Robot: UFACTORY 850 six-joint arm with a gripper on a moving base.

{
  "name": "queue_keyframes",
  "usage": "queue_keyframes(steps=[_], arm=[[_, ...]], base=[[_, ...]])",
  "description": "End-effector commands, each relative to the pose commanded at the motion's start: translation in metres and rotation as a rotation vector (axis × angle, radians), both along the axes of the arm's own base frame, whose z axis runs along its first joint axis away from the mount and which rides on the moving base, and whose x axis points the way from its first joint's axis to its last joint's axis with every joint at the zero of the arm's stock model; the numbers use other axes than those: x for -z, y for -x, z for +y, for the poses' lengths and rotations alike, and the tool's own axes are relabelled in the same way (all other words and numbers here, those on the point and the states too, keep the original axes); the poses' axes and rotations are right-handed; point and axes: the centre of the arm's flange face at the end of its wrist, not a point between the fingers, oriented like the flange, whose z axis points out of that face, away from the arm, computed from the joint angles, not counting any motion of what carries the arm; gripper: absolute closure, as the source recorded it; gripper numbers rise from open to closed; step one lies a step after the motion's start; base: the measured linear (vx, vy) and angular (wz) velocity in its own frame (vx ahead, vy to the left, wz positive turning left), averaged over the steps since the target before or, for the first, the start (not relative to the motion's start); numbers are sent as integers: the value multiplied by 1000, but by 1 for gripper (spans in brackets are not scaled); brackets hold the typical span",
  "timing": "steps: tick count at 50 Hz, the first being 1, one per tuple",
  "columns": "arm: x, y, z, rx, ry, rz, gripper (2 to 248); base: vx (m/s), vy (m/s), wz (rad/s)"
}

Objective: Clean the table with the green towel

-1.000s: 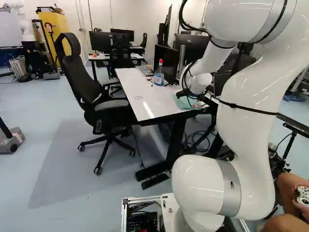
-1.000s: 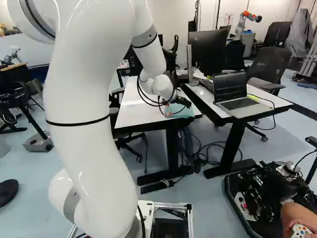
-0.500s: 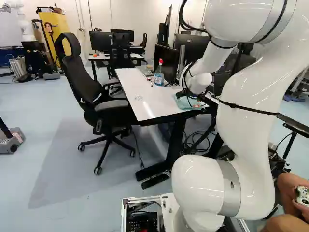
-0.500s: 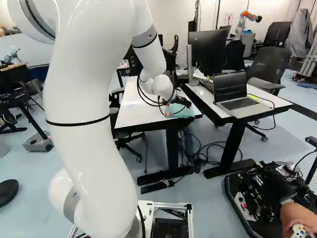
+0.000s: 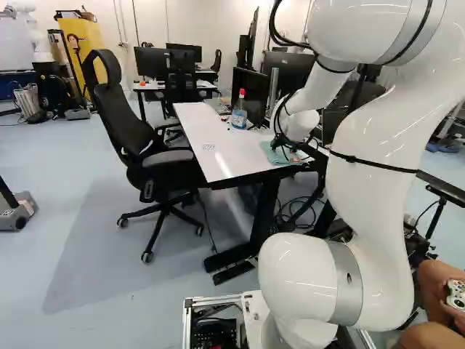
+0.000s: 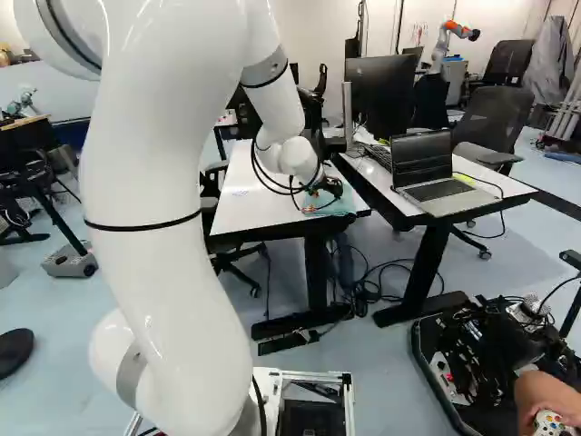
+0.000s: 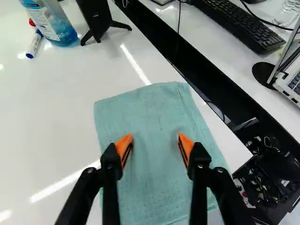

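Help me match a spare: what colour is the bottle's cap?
Red cap, seen best in the left base view.

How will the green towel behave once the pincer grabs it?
The green towel looks like thin, flat cloth, so it will probably bunch and droop rather than lift stiffly. It seems light, and may slide easily across the smooth, glossy table.

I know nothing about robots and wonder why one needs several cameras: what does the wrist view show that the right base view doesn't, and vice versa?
Only the wrist view: the blue bottle and the blue-capped pen near it.

Only the right base view: the robot's white arm and an office chair.

Both: the gripper at the green towel, the white table beneath, and the black keyboard.
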Motion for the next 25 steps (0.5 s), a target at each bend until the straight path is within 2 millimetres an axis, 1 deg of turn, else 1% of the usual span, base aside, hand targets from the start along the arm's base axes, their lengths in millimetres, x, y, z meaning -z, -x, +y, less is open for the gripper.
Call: queue_keyframes(steps=[3,4,8,9,14,15,19,20,25], arm=[[0,0,0,0,0,0,103],[0,0,0,0,0,0,141],[0,0,0,0,0,0,141],[0,0,0,0,0,0,178],[0,0,0,0,0,0,178],[0,0,0,0,0,0,212],[0,0,0,0,0,0,212],[0,0,0,0,0,0,229],[0,0,0,0,0,0,229]], base=[[0,0,0],[0,0,0],[0,0,0],[0,0,0],[0,0,0],[0,0,0],[0,0,0],[0,0,0],[0,0,0]])
